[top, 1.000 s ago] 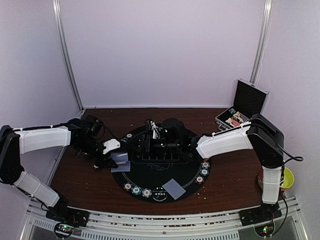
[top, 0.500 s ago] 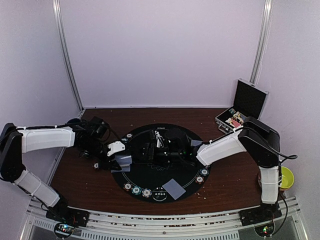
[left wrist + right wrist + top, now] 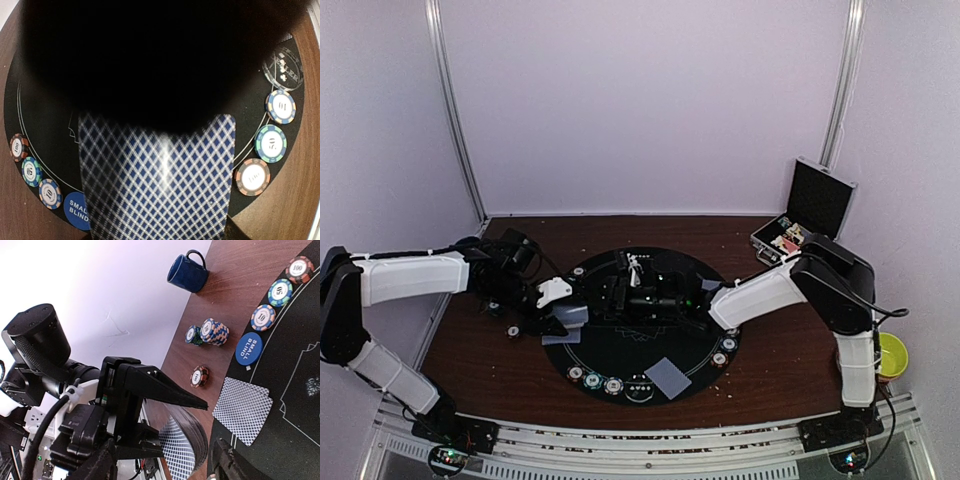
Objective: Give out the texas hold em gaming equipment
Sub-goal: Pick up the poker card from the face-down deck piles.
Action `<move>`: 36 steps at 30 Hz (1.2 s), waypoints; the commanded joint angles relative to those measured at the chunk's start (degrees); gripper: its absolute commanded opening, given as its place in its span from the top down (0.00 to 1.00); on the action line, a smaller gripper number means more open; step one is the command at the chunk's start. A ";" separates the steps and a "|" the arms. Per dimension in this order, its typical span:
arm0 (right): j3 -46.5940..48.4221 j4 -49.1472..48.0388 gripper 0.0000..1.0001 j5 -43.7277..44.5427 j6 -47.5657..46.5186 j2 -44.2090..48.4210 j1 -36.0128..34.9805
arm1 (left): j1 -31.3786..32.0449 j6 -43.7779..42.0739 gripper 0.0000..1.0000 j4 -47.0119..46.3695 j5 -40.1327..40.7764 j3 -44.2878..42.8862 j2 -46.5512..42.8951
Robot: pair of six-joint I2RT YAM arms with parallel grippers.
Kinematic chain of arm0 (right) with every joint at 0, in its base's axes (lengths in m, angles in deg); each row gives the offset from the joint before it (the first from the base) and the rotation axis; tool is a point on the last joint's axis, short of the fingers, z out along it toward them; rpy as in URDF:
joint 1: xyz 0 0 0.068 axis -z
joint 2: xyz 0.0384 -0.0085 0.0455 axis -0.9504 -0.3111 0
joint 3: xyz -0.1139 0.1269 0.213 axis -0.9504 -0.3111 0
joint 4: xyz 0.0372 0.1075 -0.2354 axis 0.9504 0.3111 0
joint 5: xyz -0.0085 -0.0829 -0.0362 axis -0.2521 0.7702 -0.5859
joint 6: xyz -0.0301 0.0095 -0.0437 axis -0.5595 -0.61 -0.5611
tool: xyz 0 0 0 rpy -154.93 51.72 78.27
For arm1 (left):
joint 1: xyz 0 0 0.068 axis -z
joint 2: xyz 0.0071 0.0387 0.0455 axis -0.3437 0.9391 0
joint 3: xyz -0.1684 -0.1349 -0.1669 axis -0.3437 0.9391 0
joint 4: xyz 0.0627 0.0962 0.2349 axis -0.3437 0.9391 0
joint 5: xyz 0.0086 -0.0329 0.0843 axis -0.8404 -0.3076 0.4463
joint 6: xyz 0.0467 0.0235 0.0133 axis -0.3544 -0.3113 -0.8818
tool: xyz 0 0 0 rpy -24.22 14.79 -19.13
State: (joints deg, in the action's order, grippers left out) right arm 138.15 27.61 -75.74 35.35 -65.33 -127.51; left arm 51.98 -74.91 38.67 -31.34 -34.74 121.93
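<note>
My left gripper (image 3: pixel 560 314) is shut on a bent deck of blue-diamond-backed playing cards (image 3: pixel 157 182) at the left edge of the round black mat (image 3: pixel 640 345). The deck hides its fingers in the left wrist view. My right gripper (image 3: pixel 618 296) hangs close in front of it, open, its dark fingers (image 3: pixel 235 465) standing either side of the deck (image 3: pixel 187 442). Face-down cards lie on the mat (image 3: pixel 243 409) and near its front (image 3: pixel 668 377). Poker chips (image 3: pixel 270 143) line the mat's rim, beside a blue small-blind disc (image 3: pixel 248 348).
A blue mug (image 3: pixel 187 272) and a stack of chips (image 3: pixel 215 331) stand on the wood left of the mat. The open black case (image 3: pixel 800 215) is at the back right, a yellow bowl (image 3: pixel 893 355) at the right edge. A clear dealer disc (image 3: pixel 287 70) lies on the mat.
The right gripper has come down and left towards the left gripper. The left gripper has shifted slightly right with the deck.
</note>
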 commanded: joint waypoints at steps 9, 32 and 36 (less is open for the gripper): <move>8.46 2.85 0.36 -0.86 -0.02 -8.42 -1.85 | 0.20 -0.59 0.47 -1.39 -2.74 -1.34 -2.03; 4.35 12.54 0.73 4.21 -5.82 -2.67 -0.54 | 0.38 -0.53 0.47 -1.95 -1.98 -0.40 -1.24; 3.76 12.83 0.71 4.34 -6.16 -1.74 -0.38 | 0.38 -0.53 0.47 -2.09 -1.93 -0.32 -1.09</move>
State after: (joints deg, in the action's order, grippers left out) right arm 143.68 36.96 -73.82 30.50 -69.11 -128.63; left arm 52.20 -74.93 38.67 -31.69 -34.72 121.23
